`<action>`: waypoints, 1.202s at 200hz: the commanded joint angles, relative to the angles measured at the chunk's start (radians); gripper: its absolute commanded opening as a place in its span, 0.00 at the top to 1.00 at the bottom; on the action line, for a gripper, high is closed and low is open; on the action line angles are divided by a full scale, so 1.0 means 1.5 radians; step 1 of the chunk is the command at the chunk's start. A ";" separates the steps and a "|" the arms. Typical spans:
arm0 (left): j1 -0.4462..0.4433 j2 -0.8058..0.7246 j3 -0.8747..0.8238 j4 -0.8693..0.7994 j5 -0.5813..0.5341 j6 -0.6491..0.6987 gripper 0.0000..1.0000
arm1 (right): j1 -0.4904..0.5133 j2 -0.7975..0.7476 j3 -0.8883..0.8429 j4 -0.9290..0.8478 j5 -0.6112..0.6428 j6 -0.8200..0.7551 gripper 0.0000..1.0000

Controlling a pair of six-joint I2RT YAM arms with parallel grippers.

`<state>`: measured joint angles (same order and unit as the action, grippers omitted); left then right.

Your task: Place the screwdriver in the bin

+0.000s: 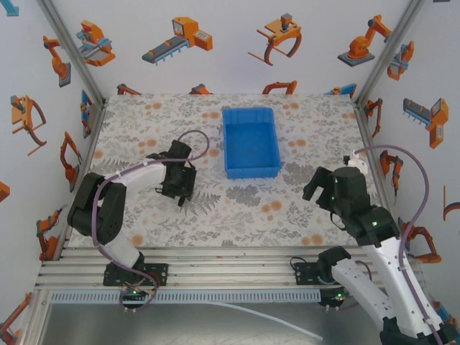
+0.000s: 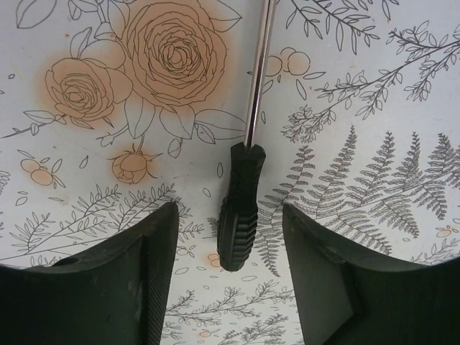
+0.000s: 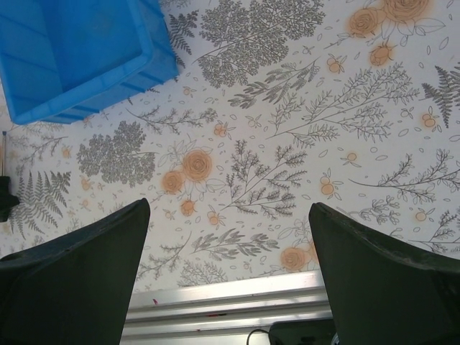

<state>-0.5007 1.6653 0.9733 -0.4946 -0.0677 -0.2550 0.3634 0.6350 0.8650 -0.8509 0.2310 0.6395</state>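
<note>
screwdriver (image 2: 241,208): 1 | bin (image 1: 251,172): 1 | left claw (image 1: 182,195) + right claw (image 3: 228,215): 2

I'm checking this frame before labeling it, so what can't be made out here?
Screwdriver tip: cut off by the top edge of the left wrist view.
Left gripper finger gap: too small in the top view, under its own wrist.
Bin far end: cut off by the right wrist view's top edge.

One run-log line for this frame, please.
left gripper: open, straddling screwdriver handle | right gripper: open, holding nothing | bin: empty
</note>
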 commanded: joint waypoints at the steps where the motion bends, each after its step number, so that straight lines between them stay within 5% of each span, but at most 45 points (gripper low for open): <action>1: -0.008 0.027 0.001 -0.006 -0.011 -0.003 0.50 | 0.005 0.003 -0.005 -0.010 0.015 -0.004 0.17; 37: -0.023 0.030 0.003 -0.007 -0.027 0.001 0.52 | 0.005 0.021 -0.003 0.008 0.008 -0.011 0.17; 137: -0.038 0.026 0.003 -0.010 -0.049 -0.001 0.83 | 0.005 0.023 0.003 0.009 0.012 -0.020 0.17; 240: -0.032 -0.006 0.149 -0.037 -0.109 0.075 0.86 | 0.005 0.049 -0.004 0.034 0.010 -0.029 0.17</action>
<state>-0.5537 1.6764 1.0969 -0.5327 -0.1963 -0.2001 0.3634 0.6930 0.8650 -0.8383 0.2302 0.6197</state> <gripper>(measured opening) 0.282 0.831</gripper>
